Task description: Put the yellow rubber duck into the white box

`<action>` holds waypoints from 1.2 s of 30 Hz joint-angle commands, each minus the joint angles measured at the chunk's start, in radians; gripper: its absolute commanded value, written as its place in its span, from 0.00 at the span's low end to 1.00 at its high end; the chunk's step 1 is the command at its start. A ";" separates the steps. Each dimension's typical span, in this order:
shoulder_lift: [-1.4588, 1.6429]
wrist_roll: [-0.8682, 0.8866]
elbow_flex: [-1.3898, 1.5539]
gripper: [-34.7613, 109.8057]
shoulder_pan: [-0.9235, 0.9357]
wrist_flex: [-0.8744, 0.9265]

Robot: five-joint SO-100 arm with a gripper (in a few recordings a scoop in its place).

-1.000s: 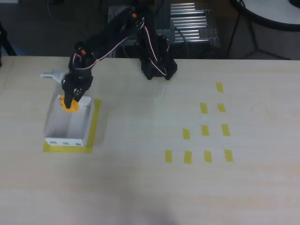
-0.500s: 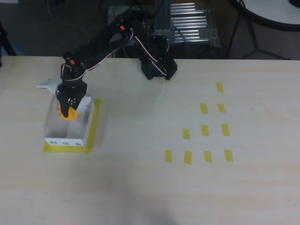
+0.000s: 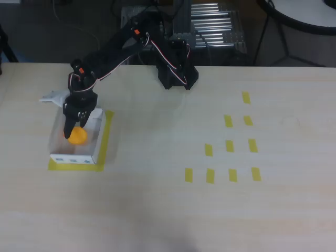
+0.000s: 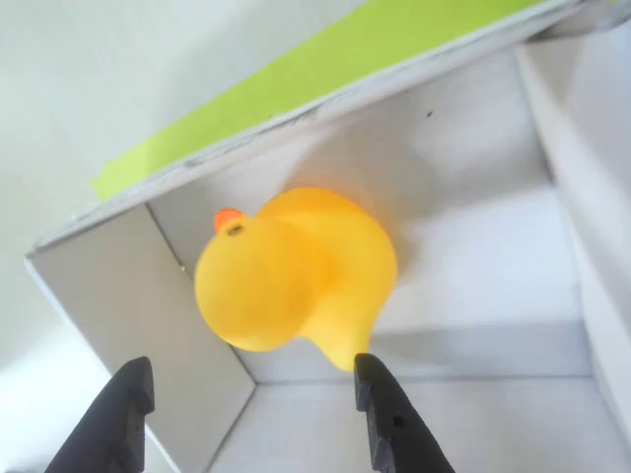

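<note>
In the wrist view, the gripper (image 4: 251, 399) has its two dark fingers (image 4: 126, 409) spread apart at the bottom edge, one at about 7 o'clock and one at about 5 o'clock, with nothing between their tips. The duck (image 4: 296, 271) lies free just past the fingertips, toward 12 o'clock from the gap between them, its tail end close beside the tip of the right-hand finger; whether they touch cannot be told. Its rounded head and small orange beak point toward 10 o'clock. The duck rests on the floor of the box (image 4: 473, 246), near the corner where two thin white walls meet, and a band of yellow-green tape (image 4: 325, 69) runs along the table outside the far wall. This close view gives the released fingers and the duck's pose. The overhead view gives the wider setting: the black arm (image 3: 115, 50) reaches from its base (image 3: 176, 76) at the table's far edge down toward 8 o'clock, the gripper (image 3: 71, 128) hangs over the box (image 3: 73, 156), and the duck (image 3: 78, 135) shows as an orange-yellow spot inside it, just at 5 o'clock from the gripper's tip. The box sits on the pale wooden table (image 3: 157, 210) at its left side, framed by yellow tape (image 3: 106, 139). Well apart, at 3 o'clock, lie small yellow tape squares (image 3: 230, 146).
</note>
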 commanded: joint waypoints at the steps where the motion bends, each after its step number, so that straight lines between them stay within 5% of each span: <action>1: 0.201 0.008 -0.044 0.42 -0.035 0.015; 7: 0.623 0.190 -0.026 0.25 -0.140 0.087; 10: 0.882 0.273 0.086 0.24 -0.239 0.012; 18: 1.712 0.341 1.071 0.24 -0.629 -0.405; 25: 1.960 0.462 1.589 0.24 -0.778 -0.319; 36: 2.126 0.561 1.710 0.24 -0.861 -0.034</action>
